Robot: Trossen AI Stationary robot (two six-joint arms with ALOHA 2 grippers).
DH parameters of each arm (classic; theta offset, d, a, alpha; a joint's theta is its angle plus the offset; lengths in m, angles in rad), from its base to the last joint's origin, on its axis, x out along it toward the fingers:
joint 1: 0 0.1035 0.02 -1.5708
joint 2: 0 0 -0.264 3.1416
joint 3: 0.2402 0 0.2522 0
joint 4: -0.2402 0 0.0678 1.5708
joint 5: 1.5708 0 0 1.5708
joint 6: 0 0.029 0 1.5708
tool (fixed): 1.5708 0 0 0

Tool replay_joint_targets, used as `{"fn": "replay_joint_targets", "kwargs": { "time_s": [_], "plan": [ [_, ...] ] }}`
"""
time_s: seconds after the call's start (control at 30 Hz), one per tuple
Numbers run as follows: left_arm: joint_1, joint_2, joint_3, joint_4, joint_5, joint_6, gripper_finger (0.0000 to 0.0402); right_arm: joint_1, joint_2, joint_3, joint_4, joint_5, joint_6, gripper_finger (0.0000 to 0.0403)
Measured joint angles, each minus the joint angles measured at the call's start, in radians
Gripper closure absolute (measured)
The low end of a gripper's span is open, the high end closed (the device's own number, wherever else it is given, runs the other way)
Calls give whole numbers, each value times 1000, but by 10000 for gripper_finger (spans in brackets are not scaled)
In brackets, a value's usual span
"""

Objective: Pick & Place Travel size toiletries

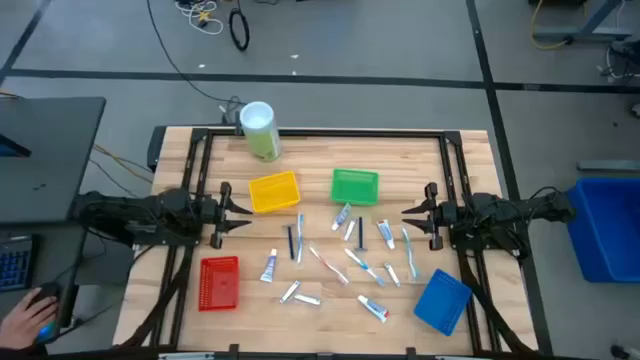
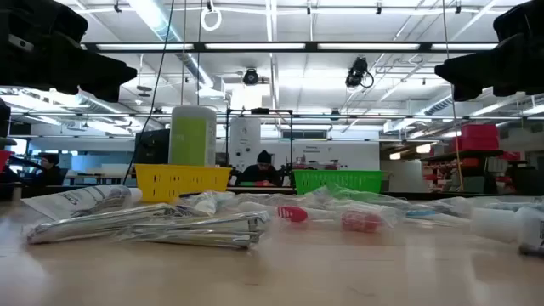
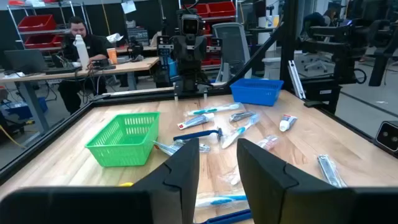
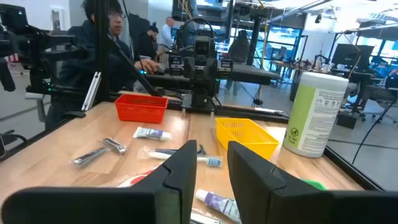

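While both arms hover at the table's sides, left gripper (image 3: pixel 217 165) and right gripper (image 4: pixel 211 165) part-spread, empty, toiletries (image 1: pixel 340 262) lie scattered mid-table between baskets; best descend on one isolated tube, fingers straddling its width.

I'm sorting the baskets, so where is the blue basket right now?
In the high view the blue basket sits tilted at the table's near right corner, below the right gripper, just right of a white tube.

Yellow basket (image 1: pixel 273 192), green basket (image 1: pixel 354 186), red basket (image 1: pixel 219 282), blue basket (image 1: pixel 441 301); pale green canister (image 1: pixel 260 133), white lid.
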Motion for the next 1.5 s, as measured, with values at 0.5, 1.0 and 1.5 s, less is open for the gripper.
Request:
{"fn": "replay_joint_targets", "kwargs": {
  "time_s": [0.5, 1.0, 1.5],
  "plan": [
    [0, 0, 0, 0, 0, 0, 285, 0, 0, 0, 0, 0, 0, 303],
    [0, 0, 0, 0, 0, 0, 285, 0, 0, 0, 0, 0, 0, 302],
    [0, 0, 0, 90, -37, 54, 285, 0, 0, 0, 20, 0, 0, 304]
  ]
}}
